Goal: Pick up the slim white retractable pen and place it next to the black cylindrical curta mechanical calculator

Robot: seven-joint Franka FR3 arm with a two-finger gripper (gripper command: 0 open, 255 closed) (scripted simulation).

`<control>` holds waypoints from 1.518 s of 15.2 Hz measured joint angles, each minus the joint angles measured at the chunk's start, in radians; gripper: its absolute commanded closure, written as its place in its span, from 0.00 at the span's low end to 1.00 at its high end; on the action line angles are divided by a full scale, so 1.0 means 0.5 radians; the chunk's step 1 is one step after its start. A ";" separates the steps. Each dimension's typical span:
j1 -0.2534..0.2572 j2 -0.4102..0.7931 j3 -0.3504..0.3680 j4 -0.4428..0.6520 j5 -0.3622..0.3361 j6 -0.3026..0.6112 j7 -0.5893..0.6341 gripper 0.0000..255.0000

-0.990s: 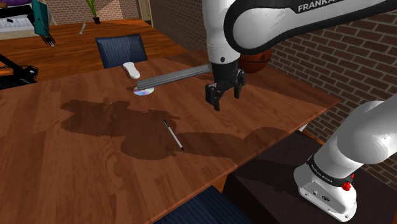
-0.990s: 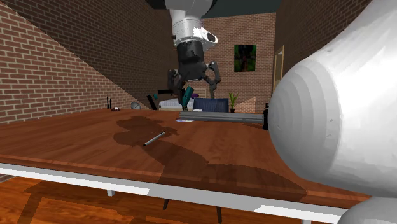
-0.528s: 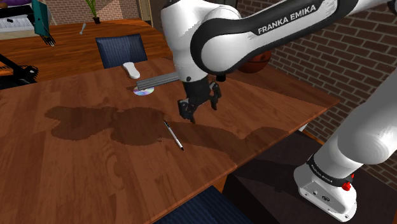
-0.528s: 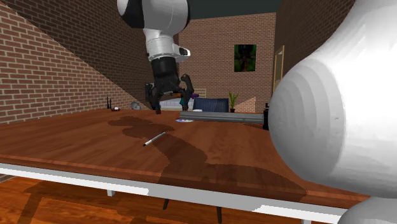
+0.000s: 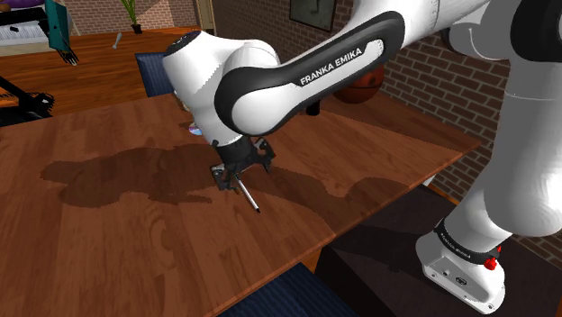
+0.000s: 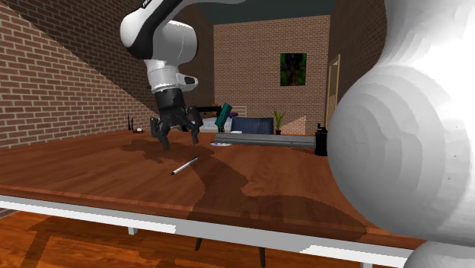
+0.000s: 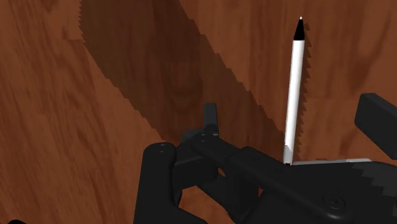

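1. Shoulder view: the gripper (image 5: 241, 176) is hanging low at the frame's middle, over the worktop (image 5: 108, 234). Its fingers are standing apart above the upper end of the pen (image 5: 251, 200). The white pen is lying flat and slanting down-right toward the worktop's near edge, which is crossing the lower right of the frame. Bare wood is stretching across the left half.
2. Second exterior view: the gripper (image 6: 176, 141) is hovering left of centre with its fingers spread, just above and behind the pen (image 6: 183, 166). Open wood is surrounding the pen, and the worktop's front edge is running along the bottom. The black cylindrical calculator (image 6: 321, 142) is standing right of centre, well apart from the pen, beside the end of a grey bar (image 6: 274, 140).
3. Wrist view: the pen (image 7: 294, 76) is lying between the parted fingers (image 7: 375, 118), touching neither, with its black tip pointing away from the gripper.
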 measured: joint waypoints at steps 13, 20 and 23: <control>0.100 0.232 -0.067 0.039 -0.158 0.121 0.123 0.00; 0.100 0.232 -0.067 0.039 -0.159 0.123 0.123 1.00; 0.100 0.232 -0.067 0.039 -0.159 0.122 0.123 1.00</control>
